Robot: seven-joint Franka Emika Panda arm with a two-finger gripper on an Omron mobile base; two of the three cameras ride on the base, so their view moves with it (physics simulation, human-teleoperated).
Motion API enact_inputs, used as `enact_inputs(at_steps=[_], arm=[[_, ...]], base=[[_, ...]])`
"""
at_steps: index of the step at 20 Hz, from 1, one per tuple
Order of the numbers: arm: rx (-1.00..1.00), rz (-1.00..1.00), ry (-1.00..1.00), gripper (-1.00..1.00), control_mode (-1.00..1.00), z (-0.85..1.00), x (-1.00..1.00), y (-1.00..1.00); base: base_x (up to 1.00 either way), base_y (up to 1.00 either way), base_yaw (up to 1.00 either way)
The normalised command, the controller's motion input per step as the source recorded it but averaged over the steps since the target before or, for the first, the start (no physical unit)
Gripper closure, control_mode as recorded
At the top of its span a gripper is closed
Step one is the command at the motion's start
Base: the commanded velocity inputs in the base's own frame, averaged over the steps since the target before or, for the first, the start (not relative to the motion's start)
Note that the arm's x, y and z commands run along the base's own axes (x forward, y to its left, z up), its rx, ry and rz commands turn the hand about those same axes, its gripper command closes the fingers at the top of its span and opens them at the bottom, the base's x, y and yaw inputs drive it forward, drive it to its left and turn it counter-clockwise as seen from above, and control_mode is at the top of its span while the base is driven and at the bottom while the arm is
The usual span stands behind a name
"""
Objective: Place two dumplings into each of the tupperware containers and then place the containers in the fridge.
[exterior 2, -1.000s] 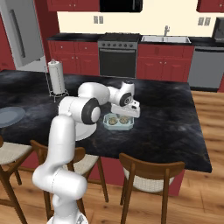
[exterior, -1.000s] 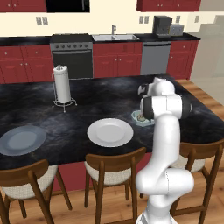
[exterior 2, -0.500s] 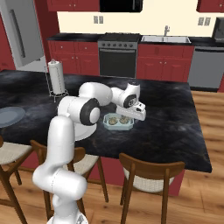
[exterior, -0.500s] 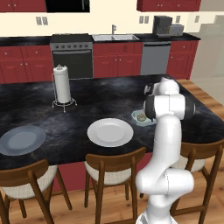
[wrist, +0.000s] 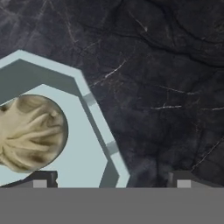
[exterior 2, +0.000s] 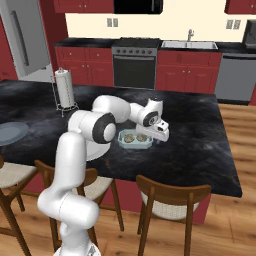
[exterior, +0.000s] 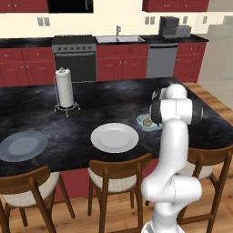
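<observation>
A pale blue-green tupperware container (exterior 2: 134, 140) sits on the black counter with two tan dumplings (exterior 2: 129, 138) side by side in it. In the left base view the container (exterior: 144, 123) peeks out beside my arm with one dumpling (exterior: 147, 122) showing. My gripper (exterior 2: 161, 133) hovers open and empty at the container's right end. In the hand view my gripper (wrist: 111, 181) straddles the container's rim (wrist: 94, 105), one fingertip (wrist: 41, 179) over the tub near a dumpling (wrist: 30, 133), the other over bare counter. The fridge (exterior 2: 22, 40) stands open at the far left.
A white plate (exterior: 114, 137) and a grey plate (exterior: 22, 145) lie on the counter's near side. A paper towel holder (exterior: 64, 88) stands farther back. Wooden chairs (exterior: 116, 175) line the counter's front edge. Stove, sink and red cabinets run along the back wall.
My hand has drifted to the right, from above the container's middle to its right end, with the jaws staying wide. The container and dumplings have not moved.
</observation>
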Motion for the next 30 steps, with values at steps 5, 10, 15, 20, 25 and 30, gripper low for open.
enact_inputs(at_steps=[5, 10, 15, 20, 25, 30], arm=[[0.0, -0.03, 0.0, -1.0, -1.0, -0.26, 0.0, 0.0], [0.0, -0.04, 0.0, -1.0, -1.0, -0.2, 0.0, 0.0], [0.0, -0.06, 0.0, -1.0, -1.0, -0.12, 0.0, 0.0], [0.0, -0.05, 0.0, -1.0, -1.0, -0.11, 0.0, 0.0], [0.0, -0.01, 0.0, 1.0, -1.0, -0.01, 0.0, 0.0], [0.0, 0.0, 0.0, 1.0, -1.0, 0.0, 0.0, 0.0]], base=[[0.0, 0.0, 0.0], [0.0, 0.0, 0.0], [0.0, 0.0, 0.0], [0.0, 0.0, 0.0], [0.0, 0.0, 0.0], [0.0, 0.0, 0.0]])
